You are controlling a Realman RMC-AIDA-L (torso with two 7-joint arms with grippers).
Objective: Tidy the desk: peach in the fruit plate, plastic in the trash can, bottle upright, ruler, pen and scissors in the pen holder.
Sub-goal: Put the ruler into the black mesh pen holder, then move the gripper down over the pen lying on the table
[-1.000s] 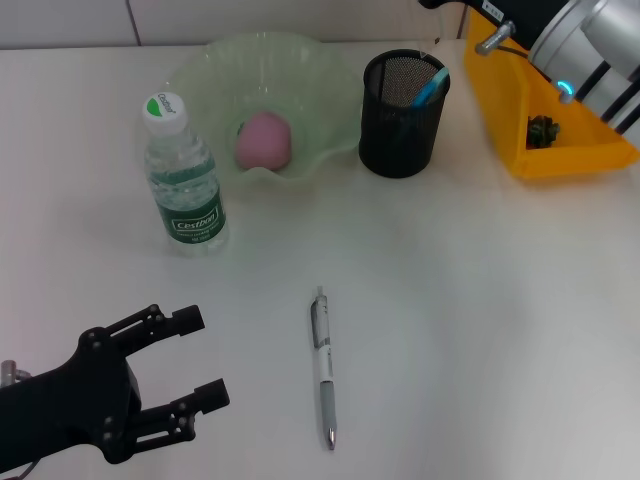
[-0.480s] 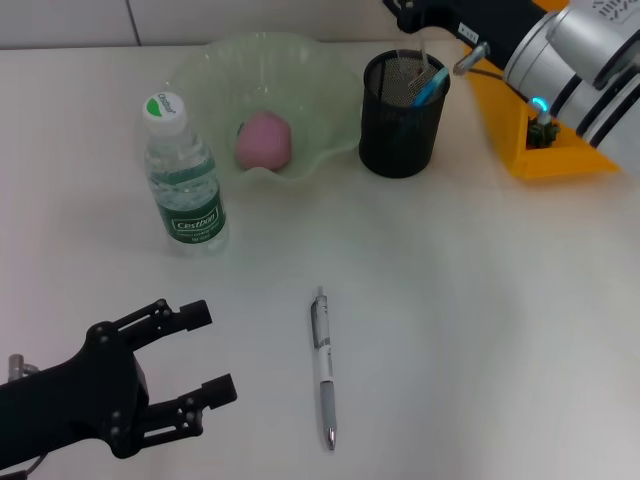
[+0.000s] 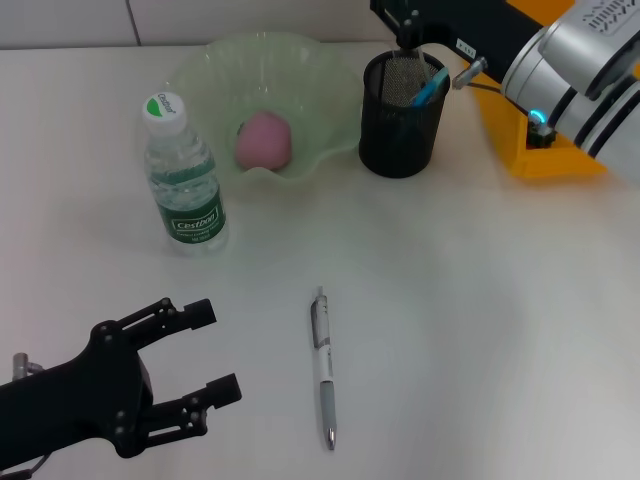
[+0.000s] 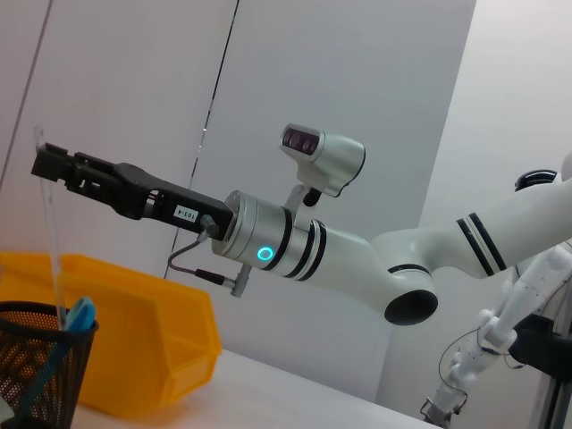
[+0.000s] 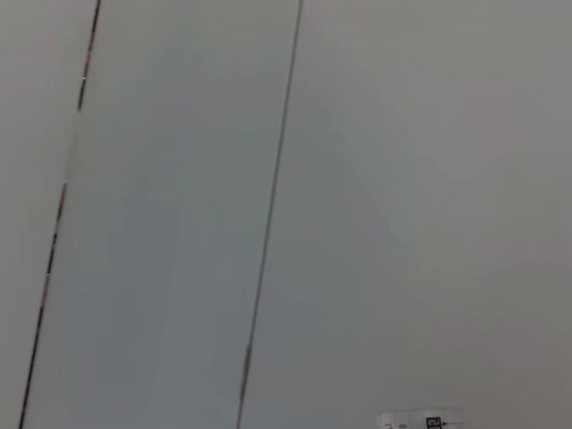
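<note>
Right hand (image 4: 49, 168): pinches clear ruler (image 4: 51, 241) upright above holder (image 3: 402, 113), far edge of worktop (image 3: 480, 300). Left hand (image 3: 190, 365): spread wide, empty, near-left corner. Pen (image 3: 323, 366): flat, near edge.

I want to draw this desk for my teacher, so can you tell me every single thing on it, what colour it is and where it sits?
Water bottle: one, clear with white cap and green label, upright, left of the plate.
Fruit plate: one, pale green, wavy rim, at the back.
Peach: one, pink, inside the fruit plate.
Pen holder: one, black mesh, right of the plate, something blue inside.
Ruler: one, clear, upright, reaching down into the pen holder.
Pen: one, silver-grey, lying on the table in front.
Bin: one, yellow, back right.
Table: one, white.
Left gripper: black, open, near front left.
Right gripper: black, above the pen holder, holding the ruler.
</note>
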